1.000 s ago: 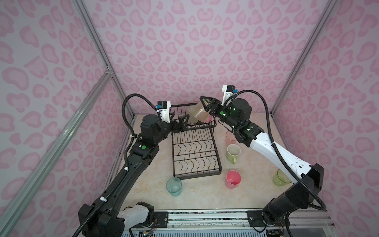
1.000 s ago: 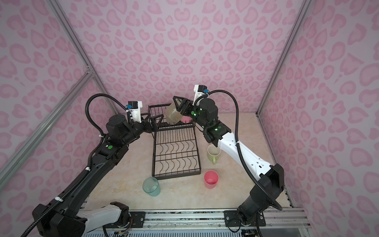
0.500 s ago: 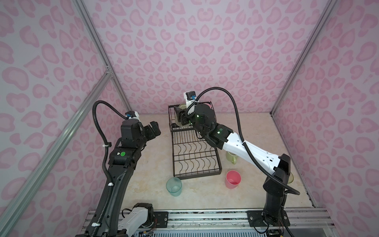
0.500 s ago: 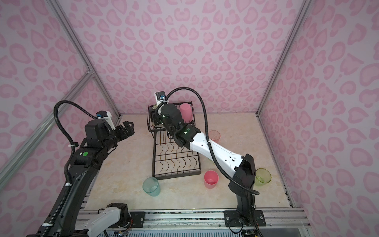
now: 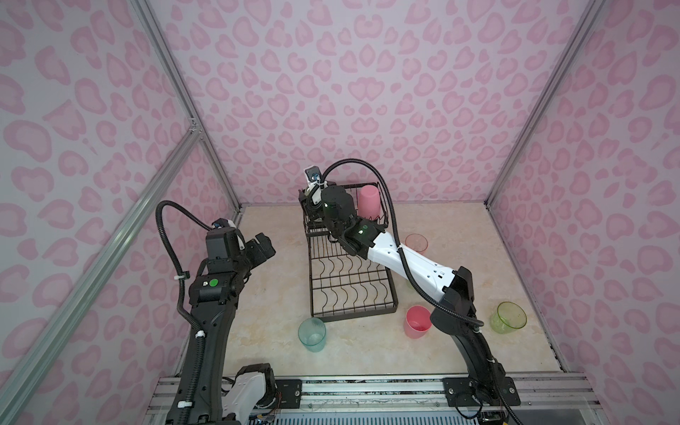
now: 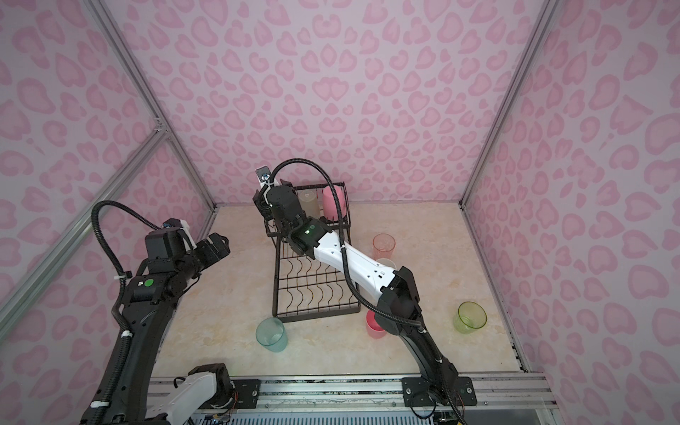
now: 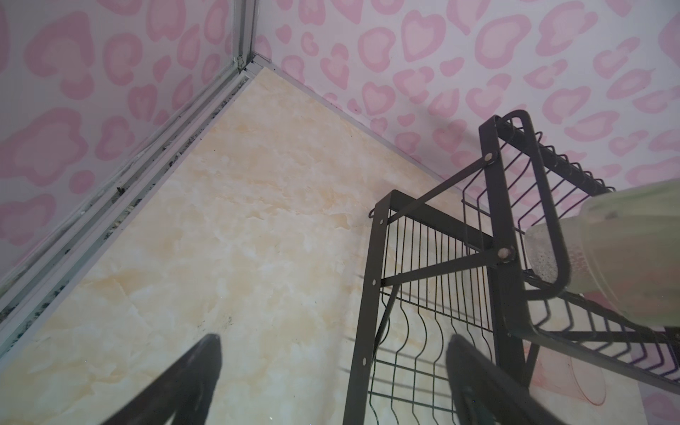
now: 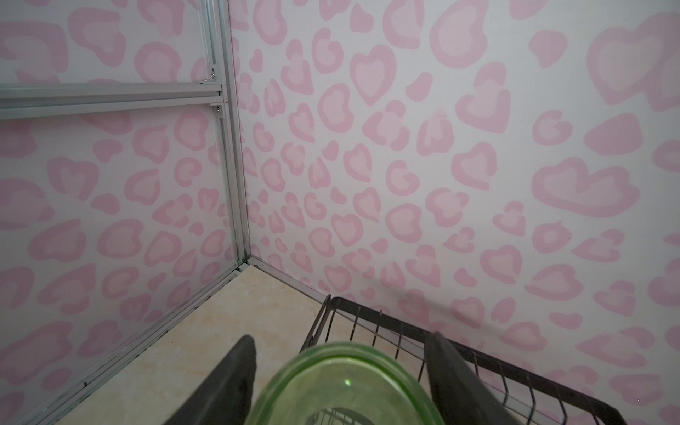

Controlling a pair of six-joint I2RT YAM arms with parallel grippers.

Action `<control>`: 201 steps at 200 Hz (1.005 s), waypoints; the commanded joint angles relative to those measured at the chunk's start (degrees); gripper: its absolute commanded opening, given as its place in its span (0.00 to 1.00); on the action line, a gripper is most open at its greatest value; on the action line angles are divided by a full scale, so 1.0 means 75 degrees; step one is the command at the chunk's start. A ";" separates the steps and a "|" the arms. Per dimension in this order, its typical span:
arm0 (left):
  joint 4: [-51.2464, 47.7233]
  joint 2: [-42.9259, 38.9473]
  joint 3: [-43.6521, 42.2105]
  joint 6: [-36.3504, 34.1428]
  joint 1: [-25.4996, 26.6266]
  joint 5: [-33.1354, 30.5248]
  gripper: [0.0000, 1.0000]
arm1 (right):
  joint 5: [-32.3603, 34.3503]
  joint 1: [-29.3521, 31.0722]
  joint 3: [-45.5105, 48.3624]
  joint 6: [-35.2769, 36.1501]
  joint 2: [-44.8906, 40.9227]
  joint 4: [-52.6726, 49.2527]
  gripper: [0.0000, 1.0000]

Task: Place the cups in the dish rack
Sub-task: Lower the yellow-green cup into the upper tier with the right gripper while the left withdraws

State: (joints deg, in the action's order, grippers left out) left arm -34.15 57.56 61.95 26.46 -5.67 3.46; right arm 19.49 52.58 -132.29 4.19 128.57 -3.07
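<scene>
The right gripper (image 8: 342,342) is clamped on a green cup (image 8: 346,382), a finger on each side, at the far-left corner of the rack's (image 5: 353,315) raised basket (image 7: 496,206). Whether the cup rests on the wires I cannot tell.

A second ago this arm held a cup over the basket's middle, with the left gripper (image 5: 265,245) close beside the rack. Now that gripper is back on the left, apart and empty. The placing looks like the right arm's job alone, with release not yet made.

A frosted cup (image 6: 309,202) and a pink cup (image 5: 369,200) stand just right of the wrist, and the far wall (image 8: 404,184) is near. Straight up looks the clearest exit. The rack's long tray is bare. The teal cup (image 5: 312,333) and others wait on the tabletop (image 5: 276,294).
</scene>
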 commanded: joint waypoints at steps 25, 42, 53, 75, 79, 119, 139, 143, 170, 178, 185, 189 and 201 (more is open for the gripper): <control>0.0423 0.0016 -0.0241 -0.0071 -0.0026 0.0358 0.97 | -0.0221 -0.0287 -0.0478 0.0011 0.0617 0.0205 0.59; 0.0494 0.0060 -0.0267 -0.0082 -0.0034 0.0405 0.97 | -0.0346 -0.0397 -0.0630 -0.0130 0.0767 0.0137 0.59; 0.0519 0.0108 -0.0271 -0.0082 -0.0042 0.0421 0.97 | -0.0406 -0.0435 -0.0693 -0.0160 0.0834 0.0128 0.59; 0.0565 0.0143 -0.0301 -0.0071 -0.0058 0.0479 0.97 | -0.0415 -0.0448 -0.0707 -0.0146 0.0946 0.0199 0.61; 0.0562 0.0151 -0.0303 -0.0071 -0.0063 0.0492 0.97 | -0.0418 -0.0465 -0.0713 -0.0148 0.0970 0.0205 0.61; 0.0617 0.0165 -0.0359 -0.0071 -0.0076 0.0546 0.97 | -0.0486 -0.0469 -0.0716 -0.0262 0.1180 0.0187 0.61; 0.0638 0.0206 -0.0362 -0.0071 -0.0098 0.0577 0.97 | -0.0453 -0.0469 -0.0750 -0.0275 0.1276 0.0188 0.62; 0.0634 0.0213 -0.0362 -0.0071 -0.0091 0.0579 0.97 | -0.0464 -0.0467 -0.0764 -0.0287 0.1297 0.0161 0.63; 0.0663 0.0265 -0.0350 -0.0059 -0.0090 0.0653 0.97 | -0.0465 -0.0464 -0.0830 -0.0306 0.1381 0.0099 0.66; 0.0665 0.0259 -0.0353 -0.0059 -0.0098 0.0674 0.98 | -0.0445 -0.0469 -0.0838 -0.0309 0.1385 0.0088 0.70; 0.0669 0.0259 -0.0362 -0.0079 -0.0097 0.0686 0.97 | -0.0436 -0.0467 -0.0851 -0.0312 0.1384 0.0061 0.75; 0.0675 0.0252 -0.0366 -0.0092 -0.0091 0.0716 0.97 | -0.0430 -0.0469 -0.0859 -0.0296 0.1384 0.0052 0.77; 0.0705 0.0207 -0.0382 -0.0140 -0.0100 0.0777 0.97 | -0.0413 -0.0455 -0.0903 -0.0288 0.1362 -0.0010 0.84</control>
State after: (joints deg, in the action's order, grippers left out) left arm -31.16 59.40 59.48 26.24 -6.33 8.10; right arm 16.25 49.17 -138.37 2.13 138.32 -3.05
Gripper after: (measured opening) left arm 0.973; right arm 0.793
